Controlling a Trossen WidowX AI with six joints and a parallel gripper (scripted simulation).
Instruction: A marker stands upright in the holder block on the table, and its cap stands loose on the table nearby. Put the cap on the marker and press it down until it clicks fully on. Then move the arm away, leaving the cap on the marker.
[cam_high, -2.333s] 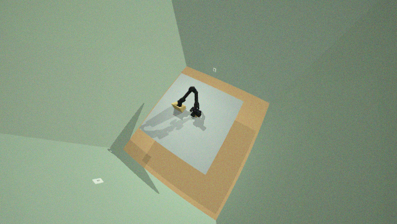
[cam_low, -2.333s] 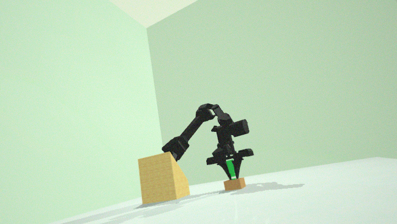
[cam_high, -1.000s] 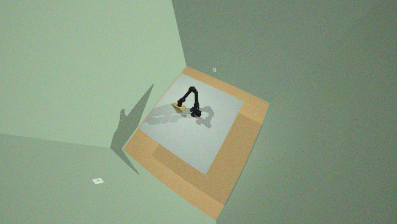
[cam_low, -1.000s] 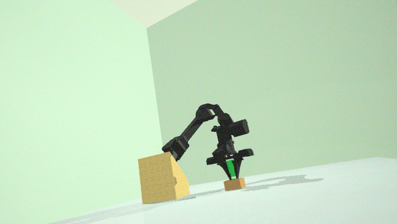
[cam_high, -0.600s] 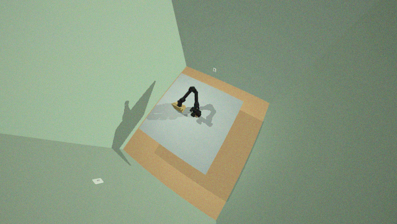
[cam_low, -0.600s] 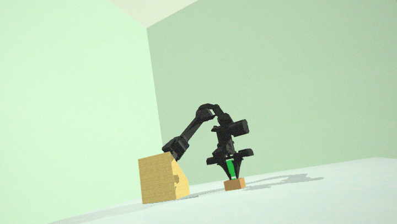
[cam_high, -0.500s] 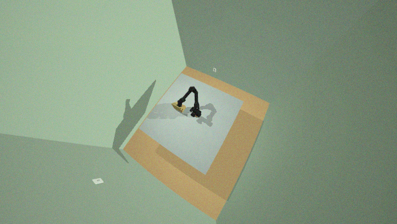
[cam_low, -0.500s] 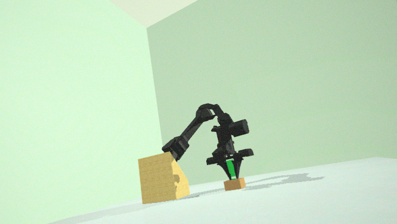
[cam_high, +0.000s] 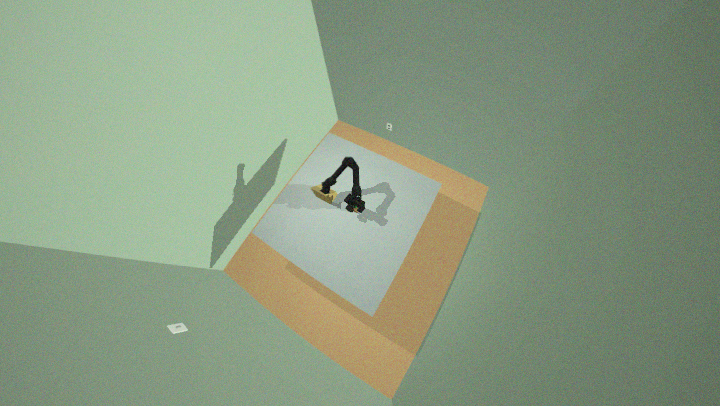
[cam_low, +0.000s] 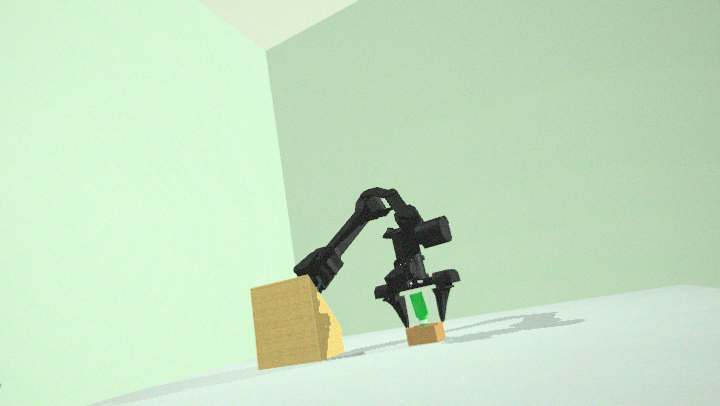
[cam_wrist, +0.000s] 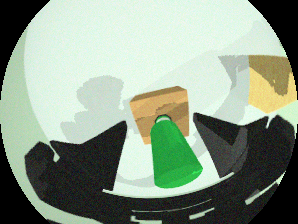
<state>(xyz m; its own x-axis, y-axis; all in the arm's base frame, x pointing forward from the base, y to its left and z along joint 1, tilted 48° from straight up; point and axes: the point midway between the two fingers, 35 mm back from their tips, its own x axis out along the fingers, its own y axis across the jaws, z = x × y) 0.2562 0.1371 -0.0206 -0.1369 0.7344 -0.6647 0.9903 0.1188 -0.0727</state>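
From the top, the jointed black arm (cam_high: 355, 177) (cam_low: 347, 232) bends over the pale grey table top (cam_high: 327, 247) (cam_low: 504, 368) (cam_wrist: 150, 45). In the exterior view, the black plastic gripper (cam_high: 354, 204) (cam_low: 426, 323) (cam_wrist: 160, 120) stands wide open, holding nothing, around the smooth green cap (cam_low: 418, 305) (cam_wrist: 174, 157) above the wooden holder block (cam_low: 426, 334) (cam_wrist: 162, 102); retreat should be straight up. In the wrist view, the cap tapers, apart from both fingers.

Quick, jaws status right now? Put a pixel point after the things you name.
Gripper (cam_high: 355, 207) (cam_low: 426, 324) (cam_wrist: 160, 120): open, holding nothing; its jaws stand apart on either side of the green cap (cam_low: 418, 305) (cam_wrist: 173, 157).
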